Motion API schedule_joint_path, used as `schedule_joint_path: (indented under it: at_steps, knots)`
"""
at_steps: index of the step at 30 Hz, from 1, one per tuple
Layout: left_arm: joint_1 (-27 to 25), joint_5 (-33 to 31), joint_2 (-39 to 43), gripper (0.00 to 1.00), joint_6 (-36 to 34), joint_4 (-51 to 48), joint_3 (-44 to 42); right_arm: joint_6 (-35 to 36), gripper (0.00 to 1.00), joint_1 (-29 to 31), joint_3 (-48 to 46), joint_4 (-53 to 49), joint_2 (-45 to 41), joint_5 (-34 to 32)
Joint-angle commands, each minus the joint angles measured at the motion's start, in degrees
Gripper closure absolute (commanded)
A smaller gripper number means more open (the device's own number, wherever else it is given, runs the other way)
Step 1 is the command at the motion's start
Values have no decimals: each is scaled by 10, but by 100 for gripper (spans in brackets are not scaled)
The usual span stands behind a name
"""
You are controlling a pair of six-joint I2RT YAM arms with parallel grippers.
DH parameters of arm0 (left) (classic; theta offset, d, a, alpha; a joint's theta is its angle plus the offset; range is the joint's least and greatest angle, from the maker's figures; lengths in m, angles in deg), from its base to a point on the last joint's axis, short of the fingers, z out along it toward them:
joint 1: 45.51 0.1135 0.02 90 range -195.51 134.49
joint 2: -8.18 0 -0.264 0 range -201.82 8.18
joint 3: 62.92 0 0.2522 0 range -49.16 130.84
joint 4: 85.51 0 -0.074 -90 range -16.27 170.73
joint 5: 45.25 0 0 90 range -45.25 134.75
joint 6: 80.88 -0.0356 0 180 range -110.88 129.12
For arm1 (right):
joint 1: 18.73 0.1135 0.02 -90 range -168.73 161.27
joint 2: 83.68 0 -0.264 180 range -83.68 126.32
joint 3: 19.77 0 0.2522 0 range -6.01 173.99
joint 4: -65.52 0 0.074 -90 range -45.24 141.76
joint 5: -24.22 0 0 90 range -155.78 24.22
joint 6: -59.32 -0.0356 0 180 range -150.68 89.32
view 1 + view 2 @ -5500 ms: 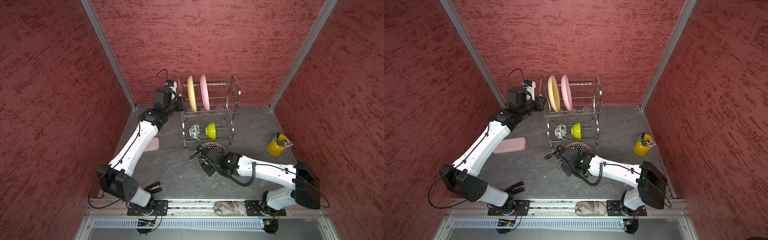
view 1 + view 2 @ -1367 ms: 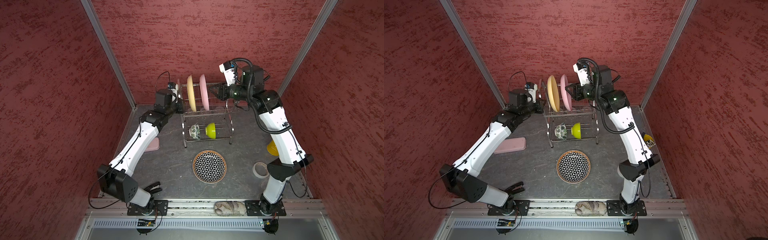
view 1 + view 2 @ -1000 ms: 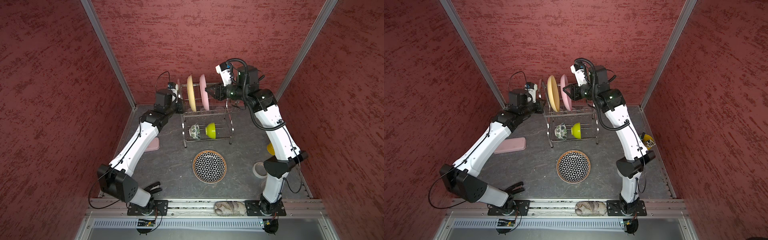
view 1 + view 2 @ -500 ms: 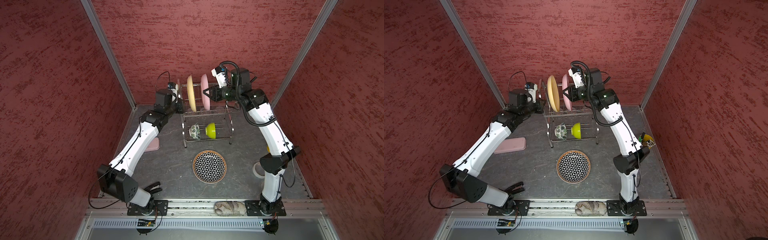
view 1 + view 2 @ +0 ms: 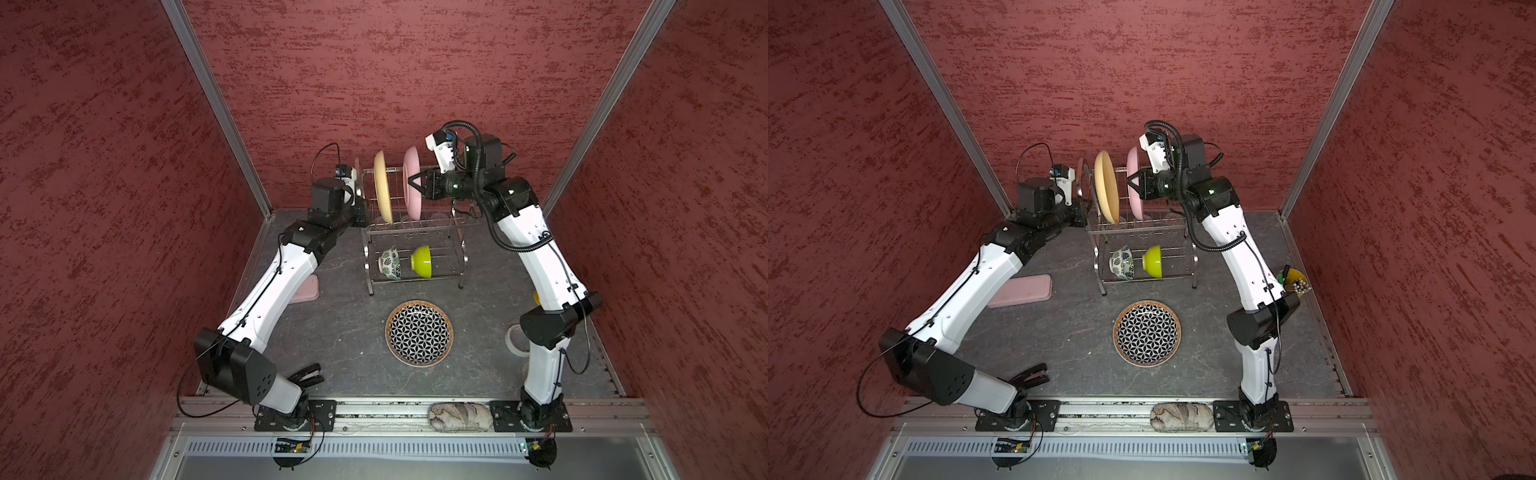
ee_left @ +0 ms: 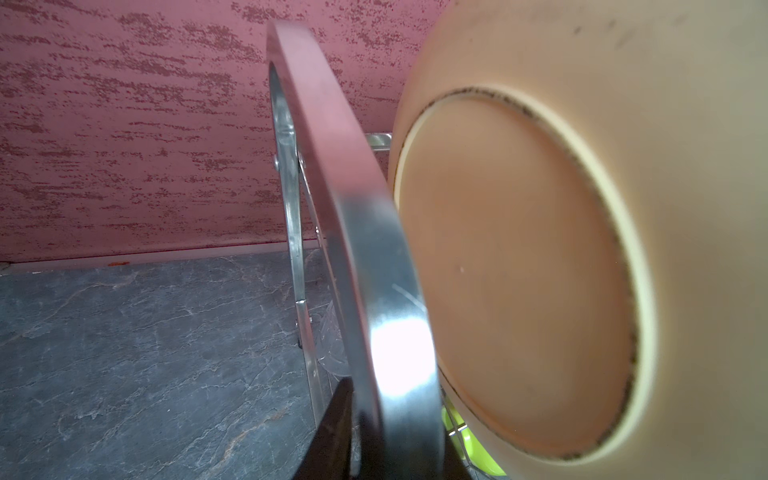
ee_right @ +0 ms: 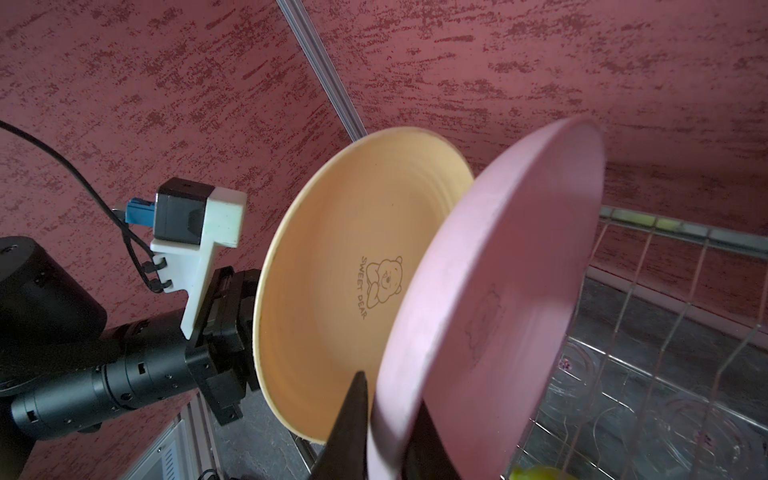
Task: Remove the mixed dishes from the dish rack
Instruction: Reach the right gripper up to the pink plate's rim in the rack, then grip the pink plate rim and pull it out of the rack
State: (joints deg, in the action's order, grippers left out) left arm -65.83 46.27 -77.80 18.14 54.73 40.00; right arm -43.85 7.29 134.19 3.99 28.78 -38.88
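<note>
The dish rack (image 5: 415, 227), its handle gripped by the narrow left fingers (image 6: 332, 428), holds all but the white black-patterned plate (image 5: 419, 333), lying on the desk (image 5: 340, 332) far from all fingers; right fingers (image 7: 349, 419) pinch the racked pink plate (image 7: 498, 311), tan-yellow plate (image 7: 332, 270) just beyond.

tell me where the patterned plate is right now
In both top views the patterned plate lies flat on the table in front of the rack, near the middle.
</note>
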Motion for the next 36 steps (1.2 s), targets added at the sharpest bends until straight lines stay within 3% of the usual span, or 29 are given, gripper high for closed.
schedule_joint_path:
  at_steps: [1, 16, 22, 29, 36]
  knots:
    - [0, 37, -9, 78, 50, -7, 8, -11, 85, -7, 16, 30, -17, 18]
    - [2, 38, -13, 78, 52, -6, 6, -2, 91, -6, 15, 63, -79, 68]
    - [3, 37, -12, 78, 53, -6, 6, 10, 92, -5, 3, 29, -127, 65]
    - [3, 40, -11, 77, 56, -4, 6, 22, 100, 4, -146, 21, -267, 35]
    - [3, 40, -9, 77, 55, -5, 7, 9, 100, 10, -304, 17, -406, -26]
